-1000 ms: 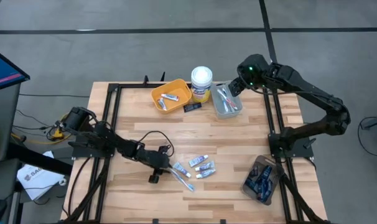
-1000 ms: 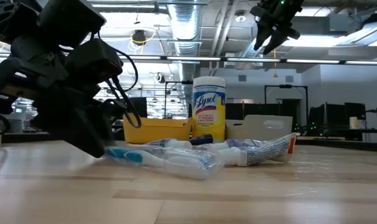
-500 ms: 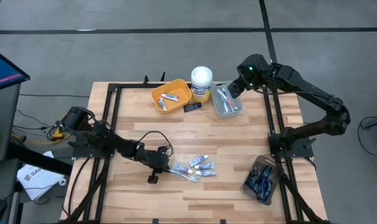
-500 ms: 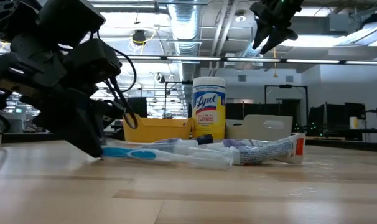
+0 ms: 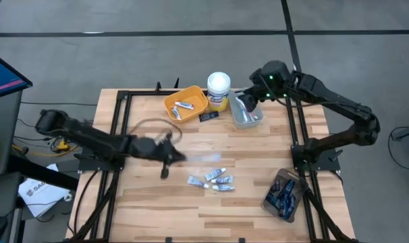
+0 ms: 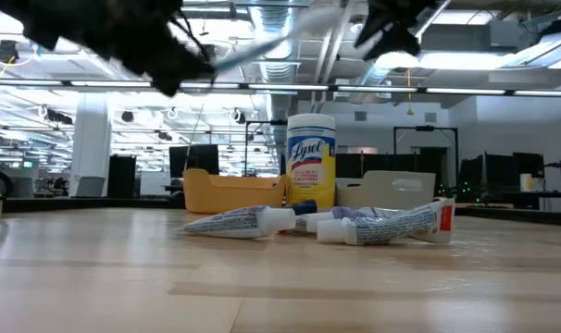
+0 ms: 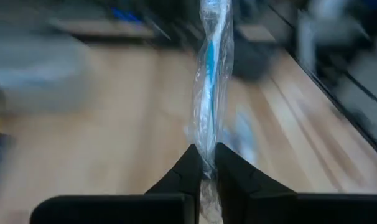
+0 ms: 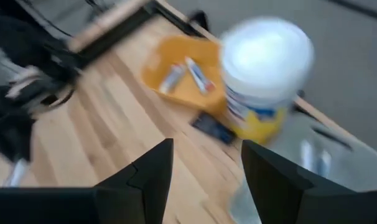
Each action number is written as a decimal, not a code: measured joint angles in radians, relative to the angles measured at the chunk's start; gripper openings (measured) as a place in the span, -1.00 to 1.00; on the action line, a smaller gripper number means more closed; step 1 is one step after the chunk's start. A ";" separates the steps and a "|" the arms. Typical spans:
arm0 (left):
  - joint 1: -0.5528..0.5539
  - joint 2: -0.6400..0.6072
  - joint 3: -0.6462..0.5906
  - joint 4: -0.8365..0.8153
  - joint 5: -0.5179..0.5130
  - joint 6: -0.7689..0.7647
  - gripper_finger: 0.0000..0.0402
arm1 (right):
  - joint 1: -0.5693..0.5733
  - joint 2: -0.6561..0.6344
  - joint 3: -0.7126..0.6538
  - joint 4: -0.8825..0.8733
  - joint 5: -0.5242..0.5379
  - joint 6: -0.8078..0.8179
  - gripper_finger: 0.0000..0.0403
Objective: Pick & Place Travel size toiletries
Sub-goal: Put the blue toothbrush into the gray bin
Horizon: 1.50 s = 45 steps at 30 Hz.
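my left gripper (image 7: 204,171) is now clamped tight on the wrapped toothbrush (image 7: 212,74) and has lifted it off the table, so the pick looks done and it can head for a bin; it's a thin white-and-blue brush in crinkly clear wrap, sticking straight out past my fingertips.

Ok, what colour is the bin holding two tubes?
Yellow-orange bin; the high view shows it best.

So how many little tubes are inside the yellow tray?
2, lying side by side in the yellow tray: one tube nearer the canister, one tube toward the tray's other end. More could be hidden.
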 joint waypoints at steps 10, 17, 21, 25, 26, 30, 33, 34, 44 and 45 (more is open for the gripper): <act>0.121 -0.330 0.000 0.151 -0.248 -0.006 -0.90 | 0.134 0.005 0.000 0.375 0.000 -0.027 -0.10; 0.135 -0.314 0.002 0.425 -0.247 -0.005 -0.91 | 0.231 0.055 0.002 0.599 -0.002 -0.102 0.17; 0.136 -0.246 0.020 0.496 -0.243 -0.005 -0.91 | 0.267 0.107 0.001 0.711 -0.038 -0.112 0.33; 0.136 -0.143 0.081 0.511 -0.239 -0.006 -0.91 | 0.294 0.168 0.000 0.820 -0.053 -0.105 0.36; 0.136 -0.115 0.101 0.515 -0.221 -0.005 -0.91 | 0.301 0.183 0.000 0.851 -0.054 -0.104 0.36; 0.142 -0.036 0.164 0.517 -0.188 -0.004 -0.91 | 0.319 0.218 0.000 0.911 -0.077 -0.094 0.36; 0.147 0.008 0.208 0.519 -0.155 -0.004 -0.91 | 0.320 0.215 0.000 0.922 -0.080 -0.079 0.36; 0.147 0.020 0.221 0.521 -0.144 -0.004 -0.91 | 0.320 0.214 0.000 0.922 -0.081 -0.079 0.36; 0.165 0.104 0.277 0.533 -0.117 -0.007 -0.91 | 0.323 0.205 0.001 0.927 -0.081 -0.045 0.15; 0.165 0.105 0.278 0.536 -0.117 -0.006 -0.91 | 0.323 0.205 0.001 0.927 -0.081 -0.044 0.02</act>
